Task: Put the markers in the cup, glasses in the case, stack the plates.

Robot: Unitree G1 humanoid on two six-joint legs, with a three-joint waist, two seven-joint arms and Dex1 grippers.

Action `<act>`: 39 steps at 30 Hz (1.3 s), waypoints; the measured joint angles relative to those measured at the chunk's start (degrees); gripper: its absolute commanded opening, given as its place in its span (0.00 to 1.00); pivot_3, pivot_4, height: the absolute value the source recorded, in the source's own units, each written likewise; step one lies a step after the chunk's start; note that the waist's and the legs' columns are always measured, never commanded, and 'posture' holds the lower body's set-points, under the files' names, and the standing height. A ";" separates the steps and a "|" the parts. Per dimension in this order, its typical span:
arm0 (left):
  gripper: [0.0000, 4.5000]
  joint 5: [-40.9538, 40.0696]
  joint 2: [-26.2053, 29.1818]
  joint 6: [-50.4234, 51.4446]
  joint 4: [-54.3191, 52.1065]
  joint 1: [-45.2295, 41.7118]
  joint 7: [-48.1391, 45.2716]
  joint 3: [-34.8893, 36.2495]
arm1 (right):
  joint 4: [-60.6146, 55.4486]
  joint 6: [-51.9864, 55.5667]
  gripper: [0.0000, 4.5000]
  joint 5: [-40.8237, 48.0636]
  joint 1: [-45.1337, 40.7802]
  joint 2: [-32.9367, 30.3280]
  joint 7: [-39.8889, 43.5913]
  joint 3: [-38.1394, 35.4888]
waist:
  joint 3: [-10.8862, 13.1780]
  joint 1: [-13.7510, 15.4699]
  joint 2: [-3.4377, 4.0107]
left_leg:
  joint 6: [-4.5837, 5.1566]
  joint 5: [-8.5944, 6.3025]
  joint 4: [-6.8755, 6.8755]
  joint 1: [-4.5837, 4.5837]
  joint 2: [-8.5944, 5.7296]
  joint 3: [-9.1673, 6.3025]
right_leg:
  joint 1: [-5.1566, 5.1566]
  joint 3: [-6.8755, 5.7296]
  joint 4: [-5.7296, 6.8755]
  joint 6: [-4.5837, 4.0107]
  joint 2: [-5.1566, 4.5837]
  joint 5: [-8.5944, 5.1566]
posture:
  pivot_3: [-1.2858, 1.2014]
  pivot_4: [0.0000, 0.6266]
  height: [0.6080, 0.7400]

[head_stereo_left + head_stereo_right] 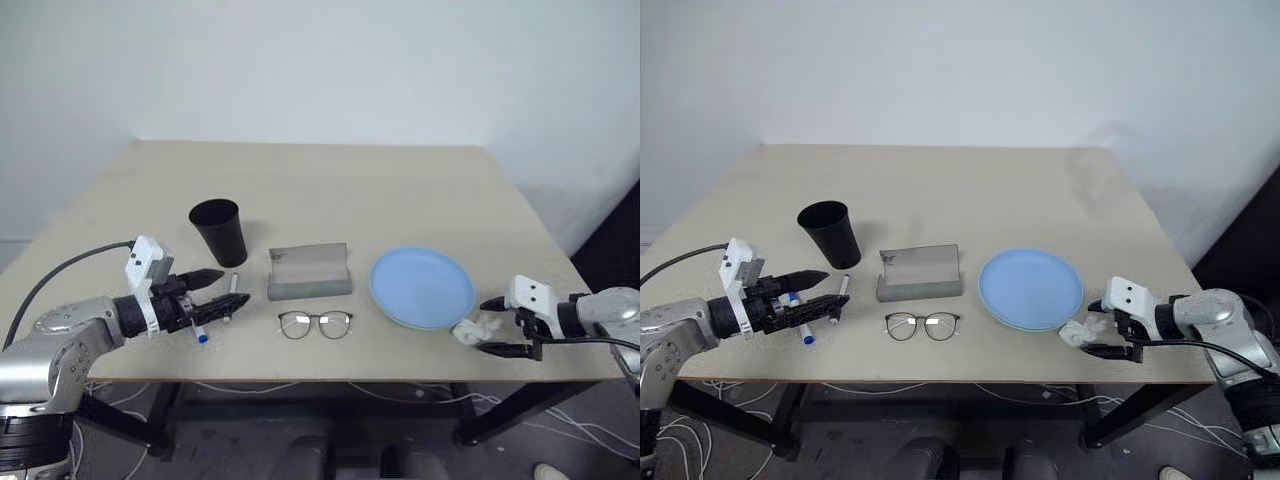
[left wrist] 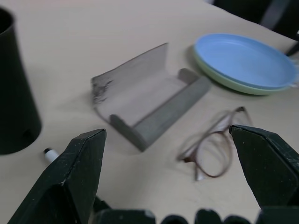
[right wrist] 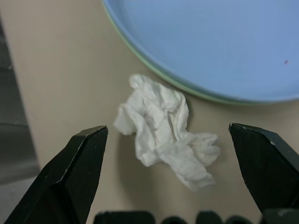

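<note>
A pale beige desk is set against a plain white wall. Near its front edge are seen, from left to right:

- the cup
- the markers
- the open case
- the glasses
- the stacked plates
- a tissue

The left gripper is held with its fingers apart over the markers. The right gripper is held with its fingers apart around the tissue.

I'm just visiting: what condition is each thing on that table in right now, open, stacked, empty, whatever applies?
case: open, lid up, nothing inside.
plates: stacked, blue on green.
glasses: lying on the table in front of the case, arms folded in.
cup: upright.
markers: lying on the table beside the cup.
tissue: crumpled, beside the plates.
left gripper: open, over the markers.
right gripper: open, around the tissue.
</note>
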 measured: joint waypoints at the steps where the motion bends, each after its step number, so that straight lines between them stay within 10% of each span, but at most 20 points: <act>1: 1.00 -0.31 0.69 0.17 -0.50 0.16 -1.01 0.00 | 0.52 -0.13 1.00 -0.23 -0.15 0.37 -0.03 0.25 | 0.00 0.03 0.00 | 0.00 0.00 0.00 0.00 0.00 0.00 | 0.00 0.01 -0.01 0.00 0.00 0.00 | 0.52 0.00 0.71; 11: 1.00 -1.82 3.80 0.45 -2.27 -0.38 -4.94 -0.02 | 2.83 -0.16 1.00 -0.96 -1.61 1.48 0.03 1.05 | 0.02 0.06 0.05 | 0.00 0.00 0.02 0.02 0.01 0.01 | 0.03 -0.01 0.04 0.00 0.02 0.00 | 0.52 0.00 0.71; 24: 1.00 -0.74 3.68 -0.17 -1.05 -0.42 -4.84 -0.58 | 6.40 -5.25 0.08 -0.87 -1.55 1.83 1.22 1.02 | 0.01 0.07 0.03 | 0.00 0.00 0.14 0.05 0.01 0.01 | 0.08 -0.03 0.09 0.06 0.00 0.04 | 0.52 0.00 0.71; 39: 1.00 -0.47 3.00 -0.35 -0.77 -0.14 -4.34 -0.54 | 11.46 -9.98 0.08 2.10 -12.32 -4.75 9.51 -4.42 | 0.30 -0.27 0.50 | -0.01 0.01 0.11 0.07 0.11 0.09 | -0.02 -0.09 0.11 0.06 0.04 0.04 | 0.52 0.00 0.71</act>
